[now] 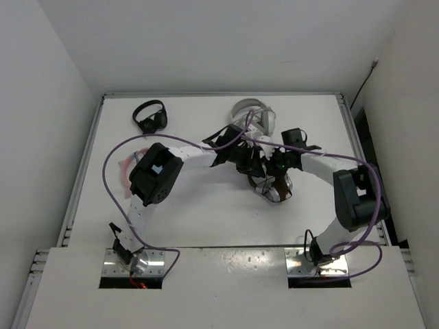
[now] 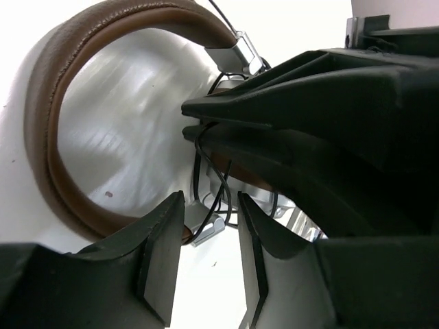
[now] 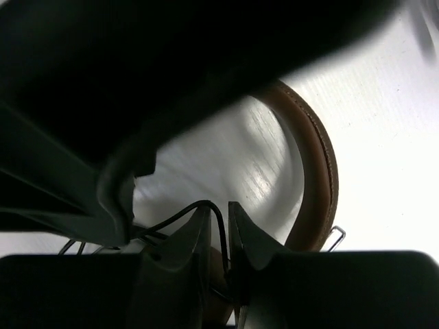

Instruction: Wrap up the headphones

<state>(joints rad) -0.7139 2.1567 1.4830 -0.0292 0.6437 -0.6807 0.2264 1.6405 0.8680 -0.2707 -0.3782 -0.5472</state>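
Black and compact, the small headphones (image 1: pixel 149 116) lie at the far left of the white table (image 1: pixel 206 219), well apart from the action. Next along, the left arm (image 1: pixel 158 175) reaches across to the middle. Its left gripper (image 2: pixel 210 205) has the jaws standing apart with nothing clamped, and loops of thin black cable (image 2: pixel 223 181) show just beyond the fingertips. Dead centre: the brown headphones (image 1: pixel 274 188) lie on the table under both grippers, and the left wrist view shows the headband (image 2: pixel 41 123) arching round. Behind them, near the far edge, sits a white-grey pair (image 1: pixel 255 113). On to the right gripper (image 3: pixel 219 216): its jaws are only a narrow slit apart, the cable runs down between them, and the slit looks wider than the cable. The right arm (image 1: pixel 353 192) curves in from the right side.
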